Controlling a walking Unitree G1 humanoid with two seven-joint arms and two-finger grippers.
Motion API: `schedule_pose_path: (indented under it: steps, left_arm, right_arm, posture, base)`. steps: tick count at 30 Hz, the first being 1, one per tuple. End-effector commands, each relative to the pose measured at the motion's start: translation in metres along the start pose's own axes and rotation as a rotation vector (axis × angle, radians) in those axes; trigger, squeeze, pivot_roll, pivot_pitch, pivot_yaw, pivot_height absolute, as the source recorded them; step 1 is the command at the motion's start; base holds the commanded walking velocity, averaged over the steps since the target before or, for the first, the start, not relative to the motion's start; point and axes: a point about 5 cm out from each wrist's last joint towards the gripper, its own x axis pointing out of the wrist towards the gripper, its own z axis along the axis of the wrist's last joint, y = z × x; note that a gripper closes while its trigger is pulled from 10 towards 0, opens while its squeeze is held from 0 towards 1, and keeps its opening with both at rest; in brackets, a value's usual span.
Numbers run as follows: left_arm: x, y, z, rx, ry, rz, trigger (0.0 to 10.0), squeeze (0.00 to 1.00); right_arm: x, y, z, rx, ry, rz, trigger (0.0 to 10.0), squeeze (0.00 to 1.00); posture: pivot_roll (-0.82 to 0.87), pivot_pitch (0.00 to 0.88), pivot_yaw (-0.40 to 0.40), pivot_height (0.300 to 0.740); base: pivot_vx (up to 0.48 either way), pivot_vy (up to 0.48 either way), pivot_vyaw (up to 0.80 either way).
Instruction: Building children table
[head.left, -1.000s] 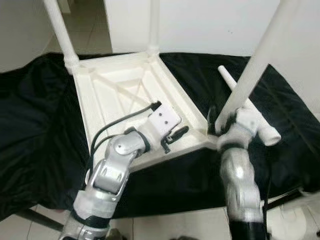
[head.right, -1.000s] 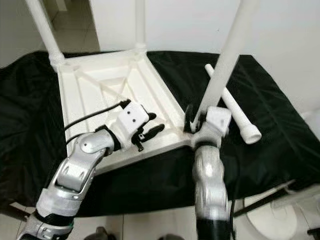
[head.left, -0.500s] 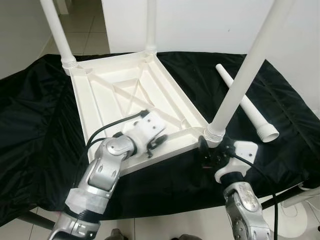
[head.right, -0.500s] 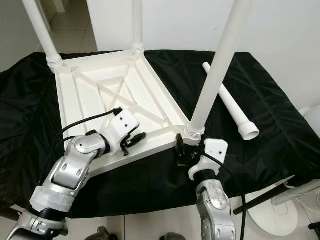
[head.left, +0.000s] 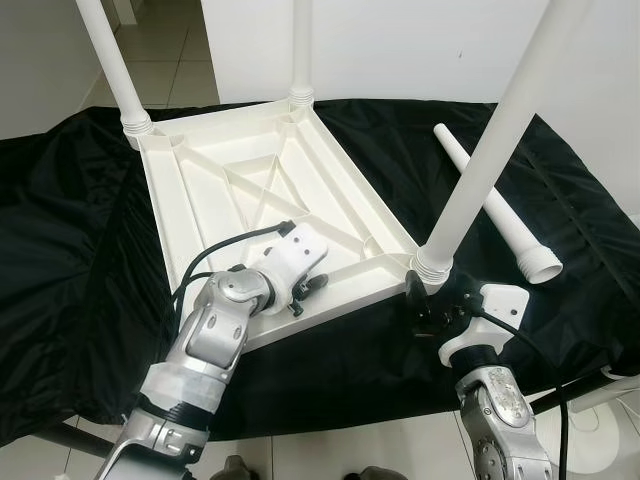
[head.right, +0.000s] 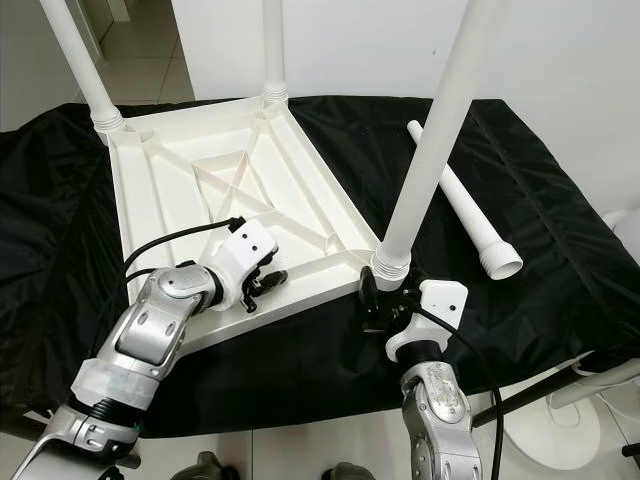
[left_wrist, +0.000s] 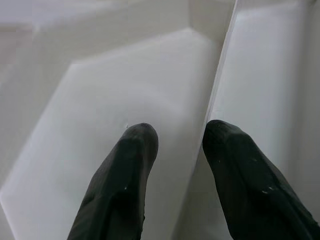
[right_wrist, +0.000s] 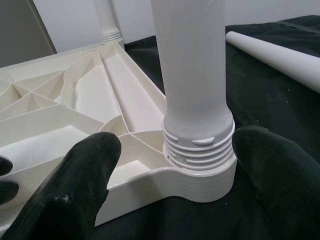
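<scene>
The upturned white plastic tabletop lies on the black-draped table. The right gripper has let go of the white tubular leg at the tabletop's near right corner and backed off, fingers spread either side of its threaded collar (so that leg looks seated). The left gripper, fingers slightly parted, presses the near edge. A fourth white leg lies loose toward the table's right edge.

Tabletop: upside down, centre-left of frame, on the cloth-covered desk.
Fitted legs: upper left, top centre, right of centre.
Loose leg: lying right of the tabletop.
Left claw: on the tabletop's lower edge.
Right claw: just below the right leg's base.
</scene>
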Motion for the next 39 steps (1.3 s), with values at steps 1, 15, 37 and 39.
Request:
schedule_pose_path:
  steps: [1, 15, 37, 39]
  left_arm:
    - [0.001, 0.012, -0.004, -0.029, 0.057, 0.199, 10.0, 0.0]
    - [-0.003, 0.027, -0.01, -0.085, 0.191, 0.31, 6.9, 0.0]
    - [-0.027, 0.037, -0.004, -0.125, 0.189, 0.457, 0.0, 0.0]
    - [-0.025, 0.036, -0.003, -0.125, 0.187, 0.459, 0.0, 0.0]
  right_arm:
    - [0.001, -0.001, 0.003, -0.001, -0.012, 0.001, 10.0, 0.0]
    - [0.007, -0.003, 0.005, -0.023, -0.018, 0.006, 10.0, 0.0]
    - [0.011, -0.004, 0.005, -0.031, -0.015, 0.01, 10.0, 0.0]
    - [0.011, -0.004, 0.004, -0.031, -0.014, 0.01, 10.0, 0.0]
  posture:
    - [-0.13, 0.045, 0.016, 0.74]
    - [-0.12, 0.046, 0.011, 0.74]
    - [-0.11, 0.049, 0.007, 0.74]
    - [-0.11, 0.049, 0.007, 0.74]
  base:
    - [0.0, 0.0, 0.0]
    - [0.0, 0.0, 0.0]
    - [0.0, 0.0, 0.0]
    - [0.0, 0.0, 0.0]
